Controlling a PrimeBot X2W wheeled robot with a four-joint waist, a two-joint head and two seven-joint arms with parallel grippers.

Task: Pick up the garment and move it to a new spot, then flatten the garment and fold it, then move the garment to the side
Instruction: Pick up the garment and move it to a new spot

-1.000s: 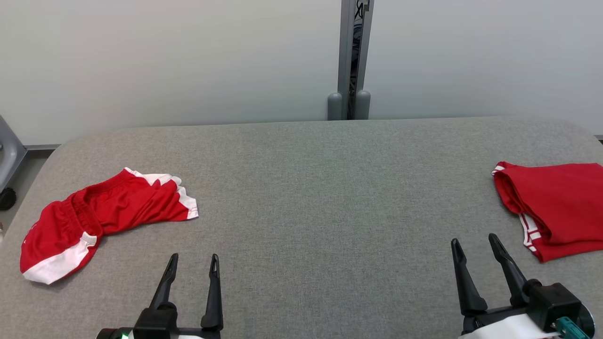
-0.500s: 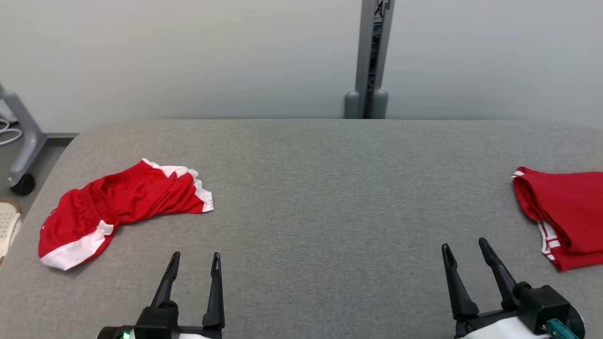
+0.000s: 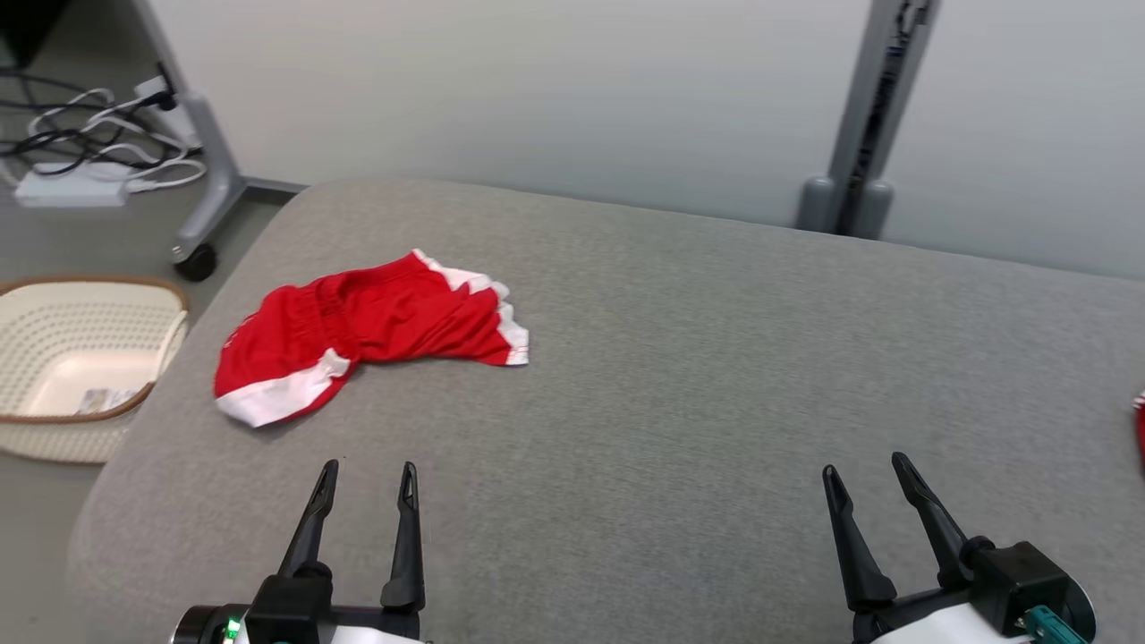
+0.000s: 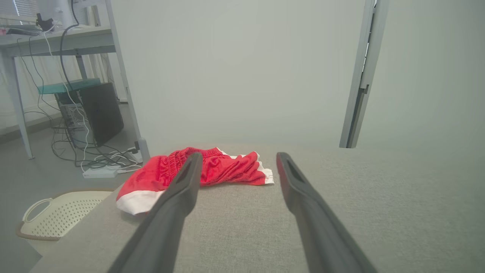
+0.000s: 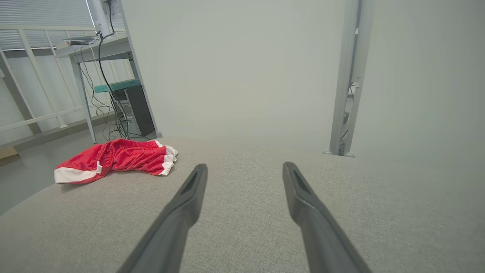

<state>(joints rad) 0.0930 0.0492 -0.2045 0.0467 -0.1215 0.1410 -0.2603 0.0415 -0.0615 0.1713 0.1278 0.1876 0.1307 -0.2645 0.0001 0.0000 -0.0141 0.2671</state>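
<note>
Garment: a crumpled pair of red fabric shorts with white trim (image 3: 358,335) was found on the left part of the grey fabric-covered table (image 3: 680,376), near its left edge, touched by nothing.
View change: the whole head picture was shifted compared with a second ago, so the camera was turned left; the shorts themselves weren't moved at all.
New in shot: a cream perforated plastic basket (image 3: 80,340) on the floor was brought into view beside the table's left end, and a second red garment (image 3: 1140,429) was cut down to a sliver at the right edge.
Left gripper (image 3: 369,466): fingers were spread wide, nothing held, stopped short of the shorts.
Right gripper (image 3: 864,464): also spread wide and empty, well apart from the shorts.
Task meaning: pickup was judged not yet started. The turn was probably made to line up on the shorts, with the left arm better placed.
</note>
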